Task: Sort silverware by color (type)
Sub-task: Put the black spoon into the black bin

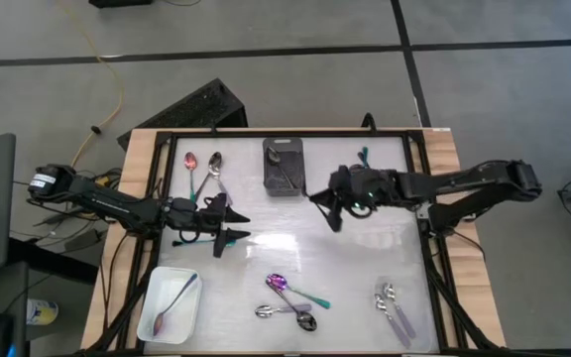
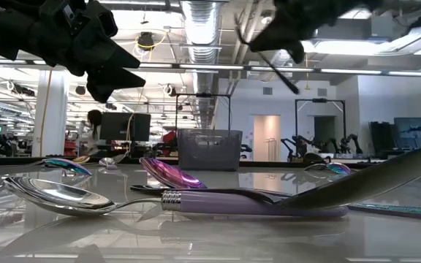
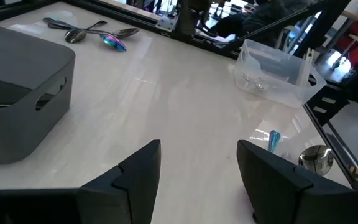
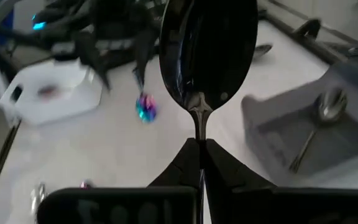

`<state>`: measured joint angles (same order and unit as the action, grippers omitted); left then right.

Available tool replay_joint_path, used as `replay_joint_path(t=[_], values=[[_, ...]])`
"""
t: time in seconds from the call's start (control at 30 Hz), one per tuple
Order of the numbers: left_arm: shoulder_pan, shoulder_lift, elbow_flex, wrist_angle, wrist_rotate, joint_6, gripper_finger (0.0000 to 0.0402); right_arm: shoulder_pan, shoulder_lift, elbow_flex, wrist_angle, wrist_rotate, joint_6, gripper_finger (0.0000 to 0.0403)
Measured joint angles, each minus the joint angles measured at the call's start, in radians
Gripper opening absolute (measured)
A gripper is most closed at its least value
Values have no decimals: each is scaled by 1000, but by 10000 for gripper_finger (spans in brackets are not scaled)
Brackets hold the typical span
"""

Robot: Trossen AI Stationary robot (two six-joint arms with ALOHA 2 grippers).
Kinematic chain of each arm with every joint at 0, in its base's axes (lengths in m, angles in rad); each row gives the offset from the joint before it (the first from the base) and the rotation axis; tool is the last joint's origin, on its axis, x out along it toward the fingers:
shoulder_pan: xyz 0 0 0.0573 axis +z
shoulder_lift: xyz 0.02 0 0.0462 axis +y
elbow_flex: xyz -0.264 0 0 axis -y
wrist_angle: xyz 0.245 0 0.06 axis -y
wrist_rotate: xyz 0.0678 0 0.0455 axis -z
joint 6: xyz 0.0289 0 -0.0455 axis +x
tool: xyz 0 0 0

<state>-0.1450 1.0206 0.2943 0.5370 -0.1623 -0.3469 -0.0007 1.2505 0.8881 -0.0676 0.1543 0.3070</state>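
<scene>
My right gripper (image 1: 327, 206) hovers above the table's middle, just right of the black bin (image 1: 284, 167), and is shut on a black spoon (image 4: 207, 43). My left gripper (image 1: 236, 226) is open and hovers left of centre; the bare tabletop shows between its fingers (image 3: 138, 177). One silver spoon (image 4: 319, 121) lies inside the bin. A pinkish spoon (image 1: 171, 302) lies in the white tray (image 1: 194, 322). Three spoons (image 1: 203, 167) lie on the table at the far left. A rainbow and silver cluster (image 1: 290, 299) lies near the front. Silver spoons (image 1: 392, 307) lie at the near right. My right gripper pinches the black spoon's handle (image 4: 199, 127) just behind the bowl, between its two fingers. The bowl sticks out ahead of the fingertips. The spoon is lifted clear of the table, and its thin handle (image 2: 278, 71) slants down below the gripper.
A black frame (image 1: 419, 213) rims the white tabletop. A teal-handled piece (image 1: 363, 155) lies at the far right. Bare tabletop lies between the two grippers and ahead of the left one (image 3: 185, 106). In the low view, spoons (image 2: 196, 191) lie close in front of the camera.
</scene>
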Motion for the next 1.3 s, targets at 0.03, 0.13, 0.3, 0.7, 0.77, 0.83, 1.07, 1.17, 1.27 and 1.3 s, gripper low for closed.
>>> replay_joint_path(t=[0.03,0.13,0.3,0.7,0.77,0.83,1.07,1.17,1.27,1.3], values=[[-2,0,0,-1,0,6,197,-19,23,30,-3,-4,0,26],[-12,0,0,-3,1,26,196,-92,104,131,-11,-51,27,26],[-18,0,0,-14,14,67,197,-212,259,315,-27,-124,70,26],[-18,0,0,-78,28,167,197,-368,616,605,-160,-125,112,26],[-18,0,0,-80,47,182,197,-369,655,624,-162,-115,113,26],[-18,0,0,-79,72,196,197,-369,688,641,-169,-100,113,26],[-18,0,0,-86,106,206,197,-374,735,656,-247,-36,112,26],[-18,0,0,-77,104,215,197,-373,736,656,-275,-12,108,26],[-18,0,0,-76,102,215,197,-365,734,656,-297,18,103,26],[-18,0,0,-76,102,213,197,-364,734,656,-304,21,97,26]])
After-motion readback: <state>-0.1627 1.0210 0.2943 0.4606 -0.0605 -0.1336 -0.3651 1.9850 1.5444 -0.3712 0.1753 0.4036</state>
